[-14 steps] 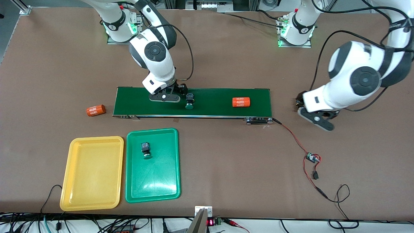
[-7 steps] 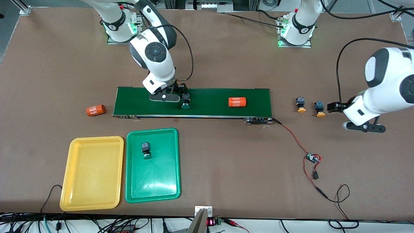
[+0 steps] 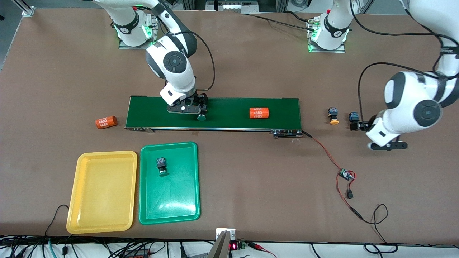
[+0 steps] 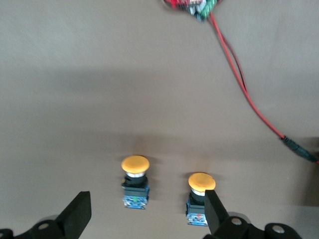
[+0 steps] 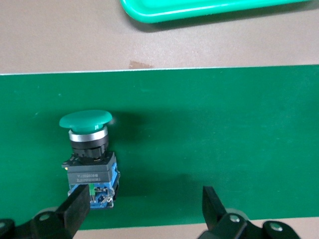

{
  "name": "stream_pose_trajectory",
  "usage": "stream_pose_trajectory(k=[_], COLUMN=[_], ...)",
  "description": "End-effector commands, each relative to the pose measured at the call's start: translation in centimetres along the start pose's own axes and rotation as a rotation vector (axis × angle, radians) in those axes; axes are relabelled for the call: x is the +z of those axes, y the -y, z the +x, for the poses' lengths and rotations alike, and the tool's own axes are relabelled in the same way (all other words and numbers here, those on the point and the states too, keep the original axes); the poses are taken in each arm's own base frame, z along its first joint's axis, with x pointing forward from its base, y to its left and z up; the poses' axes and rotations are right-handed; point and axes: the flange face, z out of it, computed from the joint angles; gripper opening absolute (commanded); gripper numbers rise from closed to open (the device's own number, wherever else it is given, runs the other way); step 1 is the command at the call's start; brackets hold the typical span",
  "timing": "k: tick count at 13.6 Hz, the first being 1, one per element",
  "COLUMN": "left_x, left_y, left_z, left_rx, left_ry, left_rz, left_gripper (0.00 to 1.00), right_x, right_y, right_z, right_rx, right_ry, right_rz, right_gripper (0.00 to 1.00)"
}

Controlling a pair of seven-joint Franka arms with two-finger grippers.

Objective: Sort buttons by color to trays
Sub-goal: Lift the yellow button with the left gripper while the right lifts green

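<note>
While both grippers stand wide and empty: second green button (image 3: 202, 115) lying on its side on conveyor belt (image 3: 229, 113), near the belt's middle, cap pointing toward the trays. Right gripper (image 3: 186, 108) low over the belt, directly at that button; in right wrist view button (image 5: 88, 158) sits against one finger (image 5: 72, 211), not centred between the two. First green button (image 3: 161, 166) already in green tray (image 3: 168, 215), which lies nearer the front camera than the belt. Yellow tray (image 3: 102, 225) beside it, holding nothing. Two yellow-orange buttons (image 3: 333, 115) on bench (image 3: 251, 179) just off the belt's left-arm end; left gripper (image 4: 144, 219) still well above them, one finger (image 4: 213, 211) overlapping the second button (image 4: 199, 196) in wrist view. Orange "4680" cylinder (image 3: 259, 113) also on belt.

Risks, judged:
- Off-centre closing could nudge or roll the green button, or pinch a body corner and drop it in transit.
- If belt is running, button drifts away from right gripper.
- Left gripper lowering from here may clip both yellow buttons, or knock one aside.
</note>
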Motion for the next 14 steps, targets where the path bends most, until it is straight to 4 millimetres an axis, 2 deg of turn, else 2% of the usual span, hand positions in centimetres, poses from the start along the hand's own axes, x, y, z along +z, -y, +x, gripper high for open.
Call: stream_pose_trajectory(k=[1, 3, 6, 10, 12, 14], left_x=[1.4, 3.9, 8.4, 12.2, 12.9, 13.4], left_y=[1.3, 3.1, 4.4, 5.1, 4.9, 4.8], left_z=[-1.2, -2.1, -3.8, -5.3, -5.4, -5.4], left_rx=[0.001, -0.019, 0.029, 0.067, 0.070, 0.071], left_ry=[0.020, 0.024, -0.045, -0.019, -0.009, -0.006], left_rz=[-0.008, -0.010, -0.022, -0.032, -0.035, -0.037], left_gripper=[1.00, 1.00, 1.00, 1.00, 0.92, 0.82], right_x=[0.1, -0.1, -0.1, 2.1, 2.6, 2.5], right_y=[0.1, 0.3, 0.3, 0.5, 0.4, 0.4], right_z=[-0.3, -0.1, -0.1, -0.4, -0.4, -0.3], right_rx=[0.021, 0.054, 0.057, 0.053, 0.035, 0.032], right_ry=[0.012, 0.030, 0.033, 0.059, 0.065, 0.062], right_rz=[0.007, 0.036, 0.039, 0.029, 0.025, 0.024], right_gripper=[1.00, 1.00, 1.00, 0.98, 0.85, 0.61])
